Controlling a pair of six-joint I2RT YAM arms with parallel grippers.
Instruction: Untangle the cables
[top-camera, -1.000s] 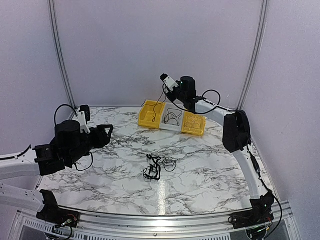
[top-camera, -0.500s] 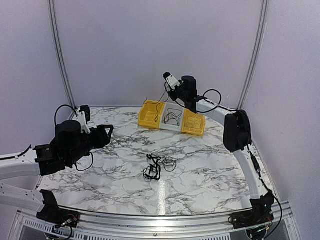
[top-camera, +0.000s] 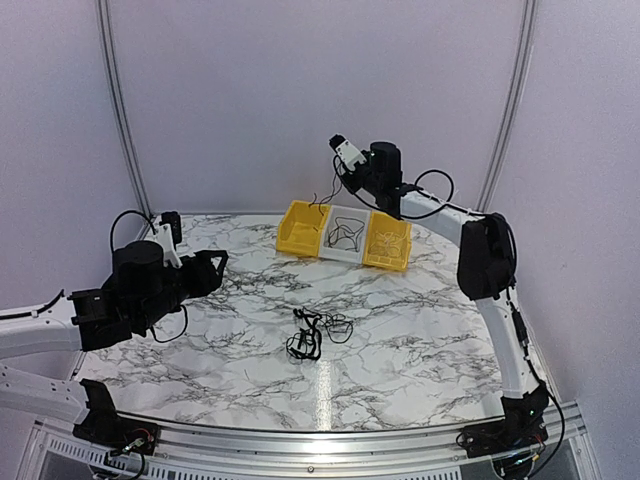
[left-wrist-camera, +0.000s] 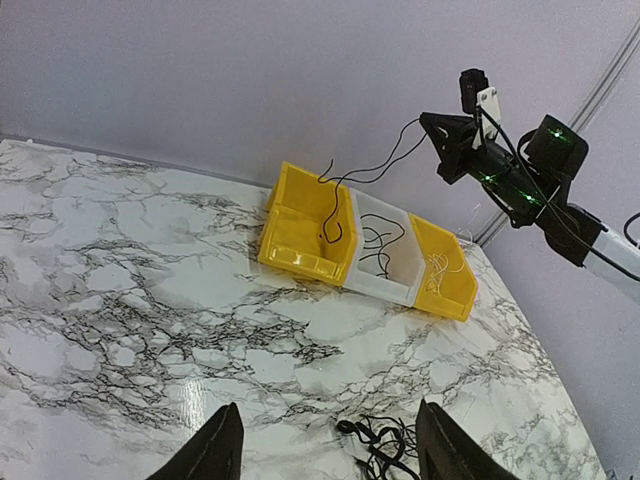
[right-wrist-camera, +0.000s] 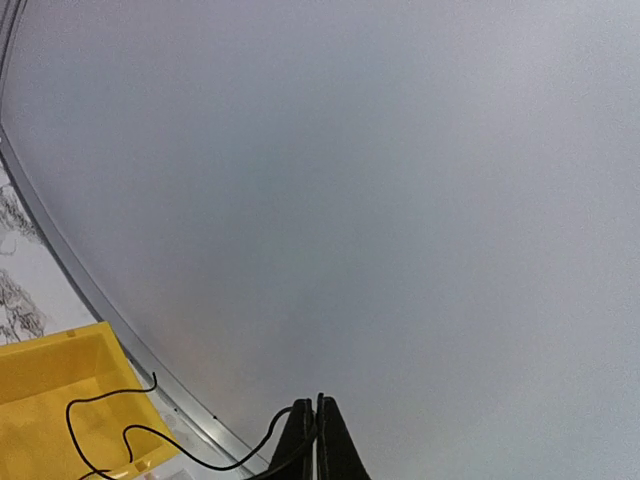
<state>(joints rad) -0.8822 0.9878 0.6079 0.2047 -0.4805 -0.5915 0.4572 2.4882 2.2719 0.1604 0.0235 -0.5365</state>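
While I am watching from above, the left gripper (top-camera: 205, 270) is hovering over the left part of the marble table (top-camera: 430, 340), its fingers spread wide with nothing between them. The knot of cables (top-camera: 312, 333) is lying near the middle of the table, well apart from both arms. The right gripper (top-camera: 343, 180) is hanging high over the row of bins at the back, pinching a black strand (top-camera: 314, 198) whose loose end is dangling above the left yellow bin (top-camera: 298, 240). Another black cable (top-camera: 343, 235) is lying in the white bin (top-camera: 340, 256), and a whitish cable (top-camera: 388, 243) is lying in the right yellow bin (top-camera: 388, 264). Looking through the left wrist camera, I am seeing the two spread fingers (left-wrist-camera: 222, 448) at the bottom edge, with the knot (left-wrist-camera: 375, 440) lying on the marble between them and not touched by either. Farther off, the strand (left-wrist-camera: 370, 172) is running from the right gripper's tips (left-wrist-camera: 432, 124) down to the left yellow bin (left-wrist-camera: 295, 258), its end curling inside. Through the right wrist camera, the fingers (right-wrist-camera: 318, 440) are pressing tight together on the strand (right-wrist-camera: 130, 432), which is trailing off to the left and looping over the yellow bin (right-wrist-camera: 50, 380) against the plain wall (right-wrist-camera: 380, 180).
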